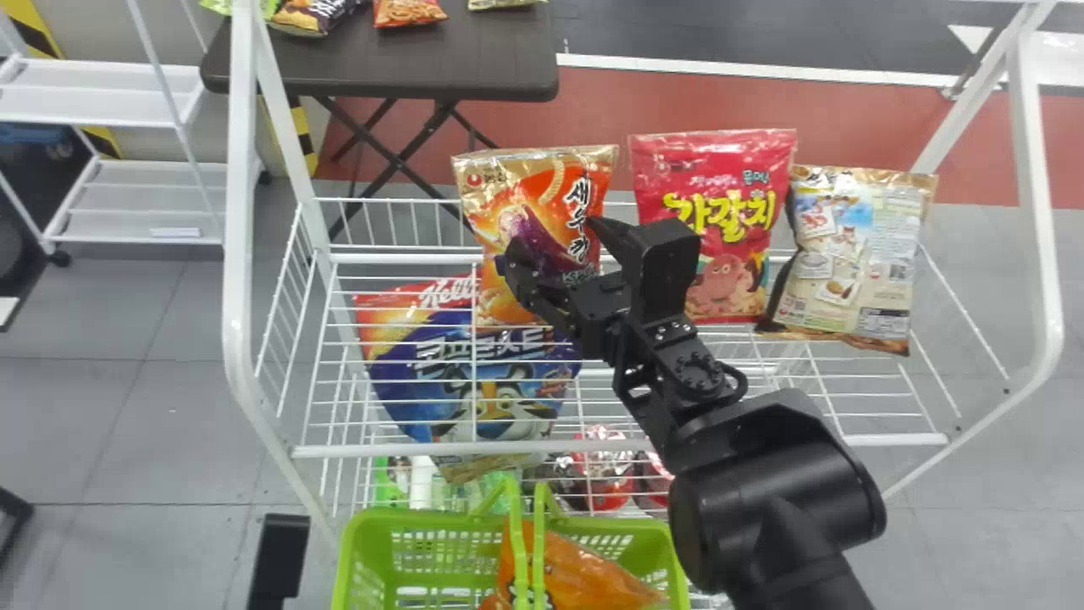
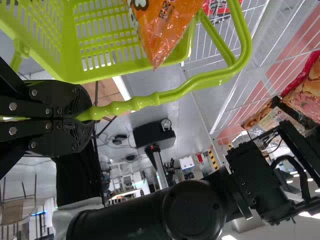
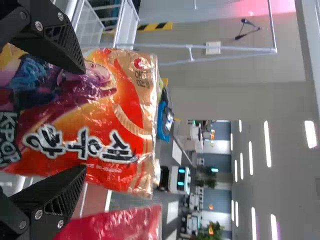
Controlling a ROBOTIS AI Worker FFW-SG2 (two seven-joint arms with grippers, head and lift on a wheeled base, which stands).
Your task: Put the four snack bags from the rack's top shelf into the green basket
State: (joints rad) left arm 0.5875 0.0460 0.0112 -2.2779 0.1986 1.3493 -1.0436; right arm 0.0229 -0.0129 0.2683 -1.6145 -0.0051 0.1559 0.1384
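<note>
On the rack's top shelf (image 1: 508,447) stand an orange snack bag (image 1: 500,199), a red bag (image 1: 720,186) and a beige bag (image 1: 855,254) with its back showing. My right gripper (image 1: 555,241) is at the orange bag. In the right wrist view the right gripper (image 3: 82,120) is open, its fingers at either side of the orange bag (image 3: 125,165). Another orange bag (image 1: 584,576) lies in the green basket (image 1: 406,518). My left arm (image 1: 281,555) shows at the lower left. The left gripper (image 2: 89,115) is shut on the basket handle (image 2: 150,100).
A blue bag (image 1: 474,381) sits beneath the top shelf's wires, with more packages (image 1: 605,479) lower down. White rack posts (image 1: 240,212) flank the shelf. Behind it stand a dark table (image 1: 381,63) with bags and a white shelf unit (image 1: 127,102).
</note>
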